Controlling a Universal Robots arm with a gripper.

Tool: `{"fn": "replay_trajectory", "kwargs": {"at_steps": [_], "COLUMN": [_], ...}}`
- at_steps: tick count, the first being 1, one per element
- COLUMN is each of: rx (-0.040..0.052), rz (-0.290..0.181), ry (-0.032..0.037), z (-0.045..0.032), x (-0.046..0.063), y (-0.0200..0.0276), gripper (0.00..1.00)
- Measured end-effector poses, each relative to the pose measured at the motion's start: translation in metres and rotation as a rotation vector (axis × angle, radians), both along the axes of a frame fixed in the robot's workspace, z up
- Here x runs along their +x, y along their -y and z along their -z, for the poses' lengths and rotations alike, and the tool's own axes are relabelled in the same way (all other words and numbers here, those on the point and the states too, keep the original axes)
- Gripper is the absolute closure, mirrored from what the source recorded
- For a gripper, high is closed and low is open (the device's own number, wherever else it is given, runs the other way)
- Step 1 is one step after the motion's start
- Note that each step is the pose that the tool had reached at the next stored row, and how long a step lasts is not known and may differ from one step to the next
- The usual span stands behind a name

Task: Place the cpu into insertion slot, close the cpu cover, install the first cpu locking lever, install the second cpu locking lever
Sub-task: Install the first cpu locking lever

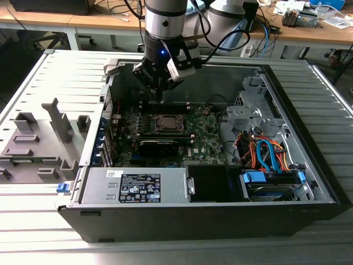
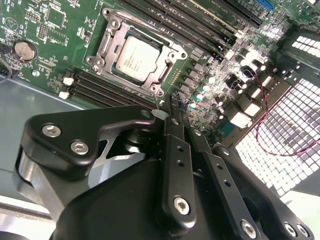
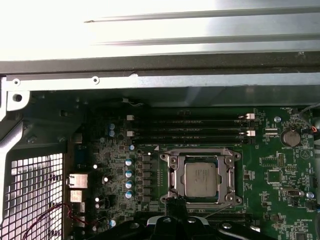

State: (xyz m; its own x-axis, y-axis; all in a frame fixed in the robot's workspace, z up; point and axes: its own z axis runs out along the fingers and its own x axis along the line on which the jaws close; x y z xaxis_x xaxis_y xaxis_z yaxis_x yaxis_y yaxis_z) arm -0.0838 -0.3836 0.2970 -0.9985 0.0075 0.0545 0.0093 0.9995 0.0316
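Exterior view, near to far. The open computer case (image 1: 209, 221) lies on its side on a slatted metal bench (image 1: 49, 77). Nearest the camera is the power supply (image 1: 135, 185), carrying a white-and-black label; its print is too small to make out. To the exterior view's right of it sits a blue drive caddy (image 1: 256, 179), with orange and blue cables (image 1: 265, 152) above. Further in lies the green motherboard (image 1: 193, 138), holding a long black card (image 1: 159, 144). Behind the card is the socket with the cpu (image 1: 165, 122) seated in it. The gripper (image 1: 159, 99) hangs just beyond the socket's far edge, low over the board. On the bench at the exterior view's left stands a grey fixture (image 1: 38, 141). Wooden desks (image 1: 99, 22) cross the background.

Second wrist view: the black fingers (image 2: 176, 120) are pressed together, tips close to the board just beside the socket's edge. I cannot tell whether they touch it. Nothing is pinched between them.

Cpu (image 2: 135, 56) sits flat in the socket, dull silver top up. Faint print on its lid is not legible. The cpu cover (image 2: 167, 70) lies down around it, framing the chip through its window.

First wrist view: cpu (image 3: 201, 179) and cover (image 3: 172, 175) show the same. Black memory slots (image 3: 190, 131) run beyond the socket, and a round coin cell (image 3: 289, 137) sits to one side. White board markings are unreadable. A thin wire lever (image 3: 220, 209) slants off the socket's corner.
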Motion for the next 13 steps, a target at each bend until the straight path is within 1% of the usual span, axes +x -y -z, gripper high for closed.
{"fn": "replay_trajectory", "kwargs": {"at_steps": [8,12,13], "rx": [0.0001,0.0000,0.0000], "rz": [0.000,0.000,0.000], "ry": [0.0000,0.0000,0.0000], "z": [0.0000,0.0000,0.0001], "x": [-0.0017,-0.0025,-0.0059], "y": [-0.0021,-0.0024,-0.0024], "gripper": [0.89,0.89,0.89]}}
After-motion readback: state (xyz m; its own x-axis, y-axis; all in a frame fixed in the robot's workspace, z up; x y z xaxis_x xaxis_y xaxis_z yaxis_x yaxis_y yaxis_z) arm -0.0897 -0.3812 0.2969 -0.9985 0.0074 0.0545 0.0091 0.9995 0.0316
